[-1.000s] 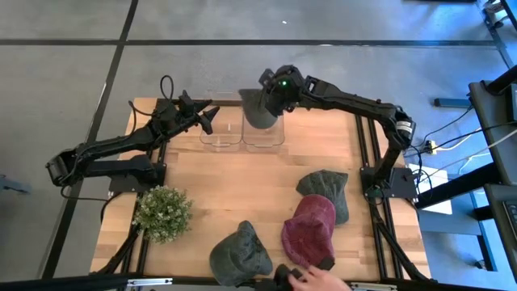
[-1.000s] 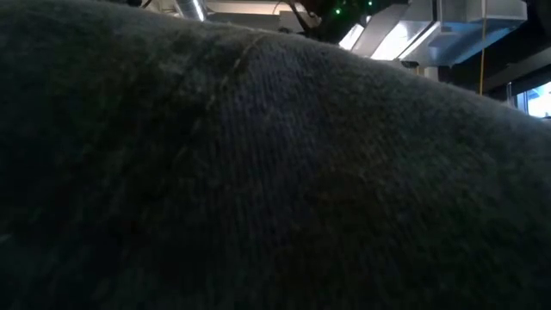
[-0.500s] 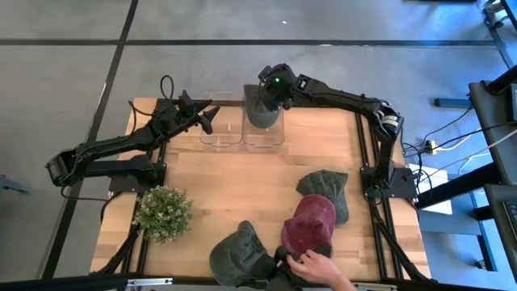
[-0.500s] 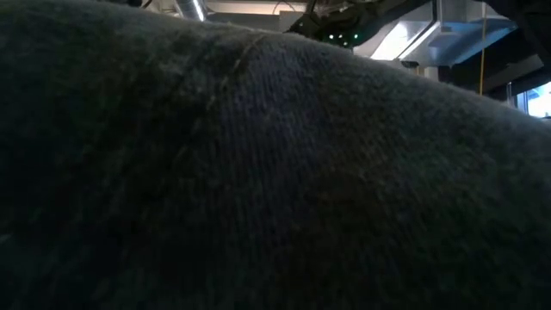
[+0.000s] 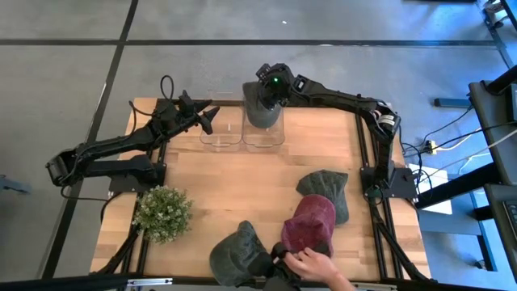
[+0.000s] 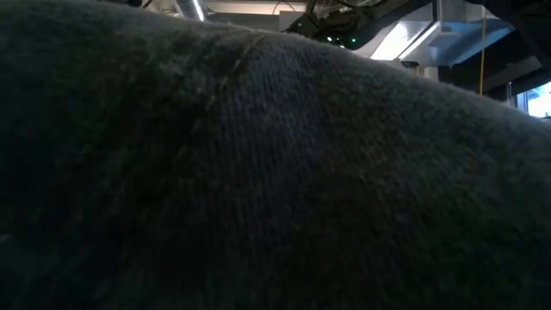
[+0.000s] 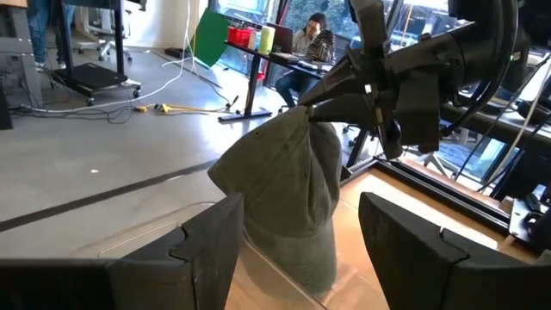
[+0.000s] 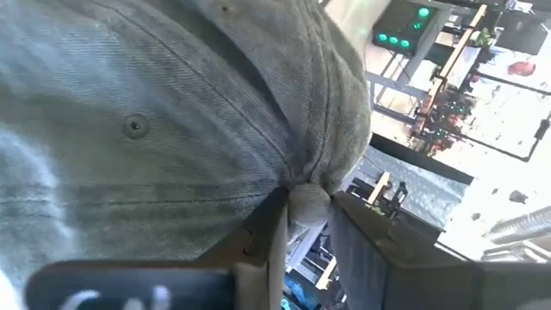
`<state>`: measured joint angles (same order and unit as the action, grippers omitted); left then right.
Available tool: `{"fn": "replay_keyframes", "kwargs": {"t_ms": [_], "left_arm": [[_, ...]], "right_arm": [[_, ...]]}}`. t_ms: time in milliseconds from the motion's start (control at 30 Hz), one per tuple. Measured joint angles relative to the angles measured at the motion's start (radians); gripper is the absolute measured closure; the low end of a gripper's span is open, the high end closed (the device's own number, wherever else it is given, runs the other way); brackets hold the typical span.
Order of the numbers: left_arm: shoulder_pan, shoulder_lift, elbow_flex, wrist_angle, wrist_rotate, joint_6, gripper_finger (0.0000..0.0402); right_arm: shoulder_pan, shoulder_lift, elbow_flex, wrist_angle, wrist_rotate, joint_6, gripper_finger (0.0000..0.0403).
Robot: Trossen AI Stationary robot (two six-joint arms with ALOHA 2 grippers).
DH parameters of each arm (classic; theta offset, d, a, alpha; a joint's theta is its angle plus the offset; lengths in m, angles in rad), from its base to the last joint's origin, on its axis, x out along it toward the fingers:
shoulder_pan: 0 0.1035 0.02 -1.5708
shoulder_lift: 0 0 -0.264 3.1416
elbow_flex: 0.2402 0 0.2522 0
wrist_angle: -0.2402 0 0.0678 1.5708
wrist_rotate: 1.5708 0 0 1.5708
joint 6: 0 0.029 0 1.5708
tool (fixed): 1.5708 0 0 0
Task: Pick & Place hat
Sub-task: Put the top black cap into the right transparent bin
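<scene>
A grey-green cap (image 5: pixel 261 111) hangs from my right gripper (image 5: pixel 272 87) over the right-hand one of two clear bins (image 5: pixel 265 136) at the table's far edge. The left wrist view shows this cap (image 7: pixel 288 194) drooping from the shut right gripper (image 7: pixel 303 110). My left gripper (image 7: pixel 297 250) is open and hovers beside the left clear bin (image 5: pixel 220 132), touching nothing. Near the table's near edge lie a grey-green cap (image 5: pixel 327 190), a maroon cap (image 5: pixel 311 225) and a grey cap (image 5: pixel 237 255). Dark grey cloth (image 6: pixel 258 172) fills the low view. My right gripper pinches a gathered fold of the cap's cloth (image 8: pixel 307 203) between its two fingers (image 8: pixel 258 232), coming from the right at a tilt. The cap hangs slack below the fingers, and its lower end (image 7: pixel 301 263) reaches down into the right clear bin.
A person's hand (image 5: pixel 317 267) rests at the near edge on the maroon cap. A potted green plant (image 5: pixel 161 212) stands near the left edge. Bare wood (image 5: pixel 242 182) lies between the bins and the caps.
My right gripper has shifted a little toward the table's left and far edge with the cap still hanging from it over the right bin. The person's hand has reached farther in from the near edge onto the maroon cap.
</scene>
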<state>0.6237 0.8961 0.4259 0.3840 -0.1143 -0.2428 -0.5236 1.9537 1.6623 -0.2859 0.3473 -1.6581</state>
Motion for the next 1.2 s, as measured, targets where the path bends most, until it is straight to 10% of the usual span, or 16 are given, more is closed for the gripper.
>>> {"fn": "replay_keyframes", "kwargs": {"t_ms": [600, 833, 1200], "left_arm": [[0.000, 0.000, 0.000, 0.000, -0.001, 0.003, 0.0174], [0.000, 0.000, 0.000, 0.000, 0.000, 0.003, 0.0174], [0.000, 0.000, 0.000, 0.000, 0.002, -0.005, 0.0174]], "right_arm": [[0.034, -0.071, 0.000, 0.076, 0.030, 0.064, 0.0205], [0.092, -0.186, 0.001, -0.071, -0.018, 0.771, 0.0204], [0.167, -0.271, 0.000, -0.704, -0.611, 1.537, 0.0204]]}}
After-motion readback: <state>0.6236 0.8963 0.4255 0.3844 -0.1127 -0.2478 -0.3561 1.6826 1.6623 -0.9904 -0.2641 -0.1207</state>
